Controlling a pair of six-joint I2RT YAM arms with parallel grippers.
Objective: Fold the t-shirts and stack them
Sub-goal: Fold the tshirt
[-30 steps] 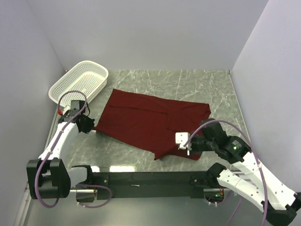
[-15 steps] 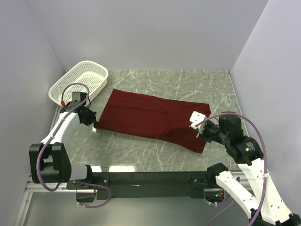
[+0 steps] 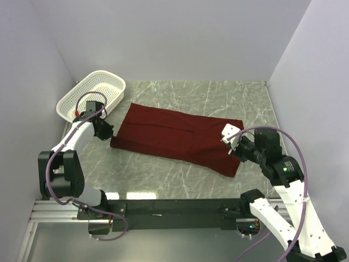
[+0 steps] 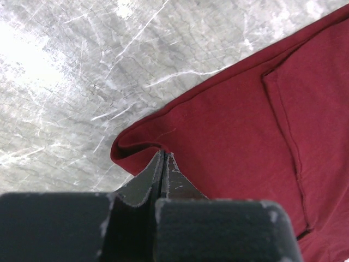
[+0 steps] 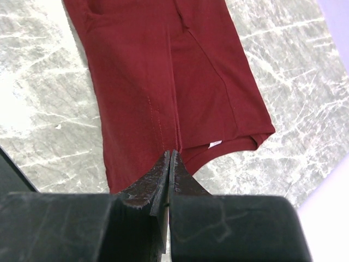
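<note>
The maroon t-shirt (image 3: 174,139) lies folded in a long strip across the marble table, running from the left to the right front. My left gripper (image 3: 110,136) is shut on its left corner; in the left wrist view the closed gripper (image 4: 164,154) pinches the curled edge of the shirt (image 4: 234,136). My right gripper (image 3: 234,155) is shut on the shirt's right end. In the right wrist view the closed gripper (image 5: 171,153) bites the hem of the shirt (image 5: 147,65), and the small white neck label (image 5: 216,144) peeks out beside it.
A white perforated basket (image 3: 92,95) stands at the back left, close behind my left gripper. Walls enclose the table on the left, back and right. The black arm rail (image 3: 169,207) runs along the near edge.
My right gripper has pulled the shirt's near flap right and back, and my left gripper has moved back. The shirt has gone from a broad sheet to a narrower, stretched strip.
</note>
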